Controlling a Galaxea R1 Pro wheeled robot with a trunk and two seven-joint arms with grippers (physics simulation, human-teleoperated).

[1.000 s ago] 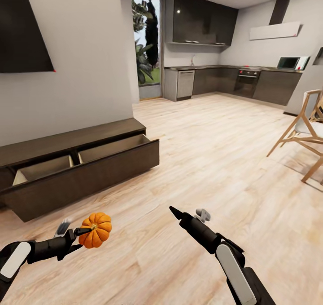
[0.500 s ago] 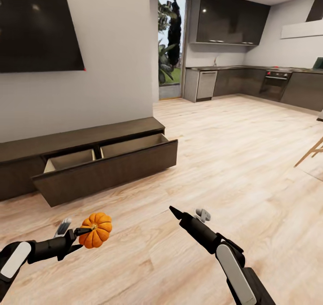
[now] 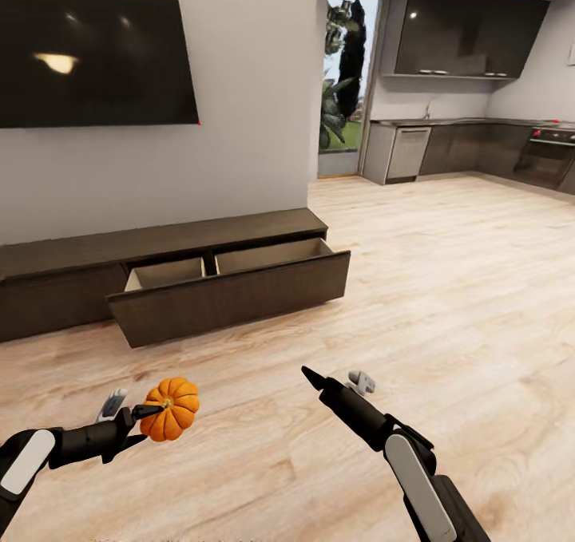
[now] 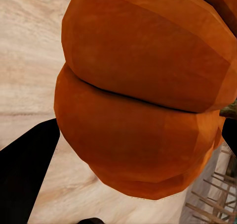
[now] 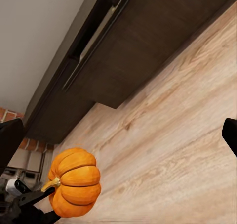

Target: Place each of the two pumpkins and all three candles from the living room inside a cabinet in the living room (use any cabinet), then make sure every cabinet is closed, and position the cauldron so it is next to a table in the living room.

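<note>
A bright-orange ribbed pumpkin (image 3: 172,409) hangs low over the floor at my left, with my left gripper (image 3: 152,411) shut on it at the stem end. Its orange ribs (image 4: 143,100) press close to the left wrist camera. The right wrist view shows the same pumpkin (image 5: 74,182) in front of the cabinet (image 5: 143,51). My right gripper (image 3: 335,379) stands open and empty over the floor. Ahead, against the wall, is the long dark-brown cabinet (image 3: 56,286). Its wide drawer (image 3: 239,293) is pulled out, and two pale compartments (image 3: 168,274) show inside.
A black TV (image 3: 88,55) hangs on the wall above the cabinet. Light wood floor (image 3: 447,286) stretches between me and the cabinet. Behind it to the right are a glass door (image 3: 347,87) and dark kitchen units (image 3: 471,147).
The whole view has swung left, so the cabinet and TV now sit further right in the picture. Both arms and the held pumpkin keep the same pose.
</note>
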